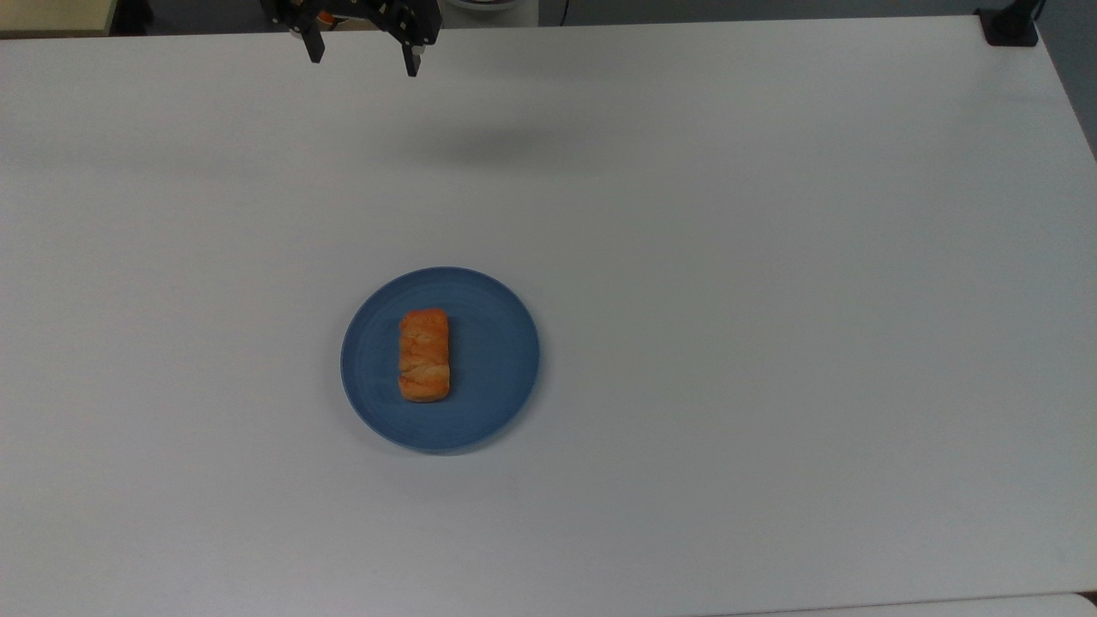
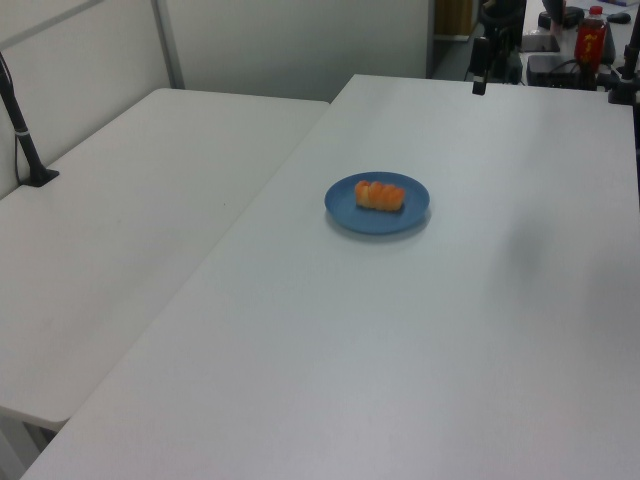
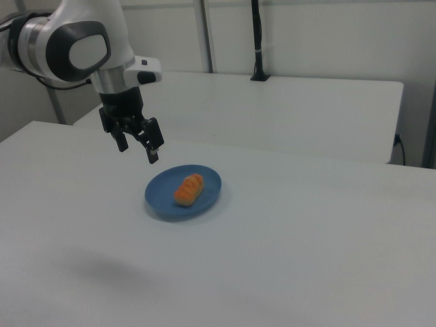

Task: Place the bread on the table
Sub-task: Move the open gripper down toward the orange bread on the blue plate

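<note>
- Bread [image 1: 424, 355]: lying flat on the blue plate [image 1: 497, 360], slightly toward the top view's left of the plate's centre; not yet on the bare table [image 1: 771, 343].
- Plate position: mid-tabletop, somewhat nearer the top view's bottom edge than its top edge, well clear of every corner.
- Gripper [image 1: 363, 53]: raised over the tabletop's far edge in the top view, well apart from the bread; fingers spread, nothing between them.
- Key relation: bread lies straight toward the top view's bottom edge from the fingers, with only a small offset toward the top view's right.
- Long axis: runs top-to-bottom in the top view; finger gap opens left-to-right there, so closing across the narrow width looks feasible without wrist rotation.
- Hidden or unclear: gripper body cut off by the top view's upper border; height above the table hard to judge; bread's underside and contact with the plate concealed.
</note>
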You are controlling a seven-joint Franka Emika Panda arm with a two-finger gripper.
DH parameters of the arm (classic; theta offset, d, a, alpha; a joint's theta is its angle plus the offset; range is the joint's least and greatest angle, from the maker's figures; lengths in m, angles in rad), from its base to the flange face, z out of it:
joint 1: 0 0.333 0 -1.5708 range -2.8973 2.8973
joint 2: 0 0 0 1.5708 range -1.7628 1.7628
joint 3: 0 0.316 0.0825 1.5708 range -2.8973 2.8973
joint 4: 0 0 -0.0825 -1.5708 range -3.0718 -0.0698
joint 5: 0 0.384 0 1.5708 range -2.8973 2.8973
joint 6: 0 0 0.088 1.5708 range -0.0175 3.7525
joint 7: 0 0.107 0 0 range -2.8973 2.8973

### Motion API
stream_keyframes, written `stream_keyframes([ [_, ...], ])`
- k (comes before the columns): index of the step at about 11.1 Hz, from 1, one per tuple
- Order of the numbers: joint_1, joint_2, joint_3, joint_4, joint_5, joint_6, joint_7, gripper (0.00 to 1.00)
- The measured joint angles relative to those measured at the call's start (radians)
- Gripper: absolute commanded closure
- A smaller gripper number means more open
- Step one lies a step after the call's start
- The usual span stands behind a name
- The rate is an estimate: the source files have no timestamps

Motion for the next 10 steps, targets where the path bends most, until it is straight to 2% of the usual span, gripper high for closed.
stream_keyframes([
  [7, 0.025, 0.051, 0.000, 0.017, 0.000, 0.016, 0.000, 0.00],
  [10, 0.063, 0.157, 0.000, 0.123, 0.003, 0.032, 0.001, 0.00],
])
